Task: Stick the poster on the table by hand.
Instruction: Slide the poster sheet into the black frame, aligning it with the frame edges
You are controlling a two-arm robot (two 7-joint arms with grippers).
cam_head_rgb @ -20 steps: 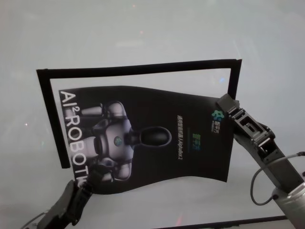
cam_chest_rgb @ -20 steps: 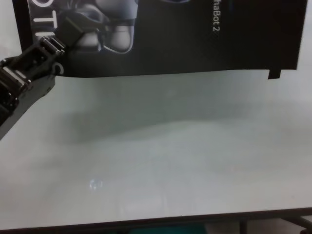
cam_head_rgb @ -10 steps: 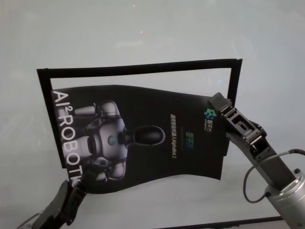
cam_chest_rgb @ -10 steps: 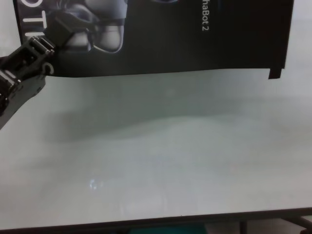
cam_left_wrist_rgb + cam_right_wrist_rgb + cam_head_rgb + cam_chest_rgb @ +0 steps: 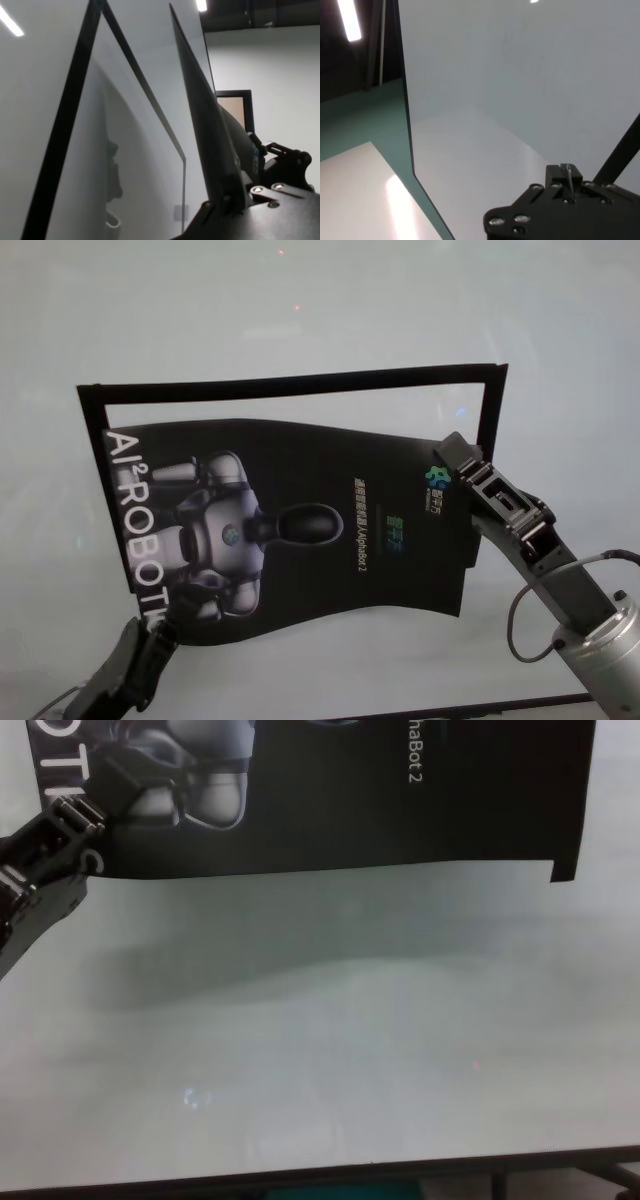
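The poster [image 5: 300, 530], black and glossy with a grey-white robot picture and big white letters, hangs wavy just above the white table [image 5: 300, 310]. My left gripper [image 5: 165, 625] is shut on the poster's near left corner, by the white letters; the chest view shows the same gripper [image 5: 108, 795] on the poster [image 5: 350, 800]. On the far right edge, beside the small logo, my right gripper [image 5: 455, 455] is shut on the sheet. The left wrist view has the poster [image 5: 210, 130] edge-on, rising from the gripper [image 5: 227, 202]. A shadow lies on the table [image 5: 350, 1050] below the sheet.
Narrow black strips lie on the table as an open frame: one along the far side [image 5: 290, 385], one on the left [image 5: 100, 490], one on the right [image 5: 490, 420]. The table's dark near edge [image 5: 320, 1182] runs along the front.
Both grippers have carried the poster a little to the left, so its left edge now overlaps the left black strip. Both grips are unchanged.
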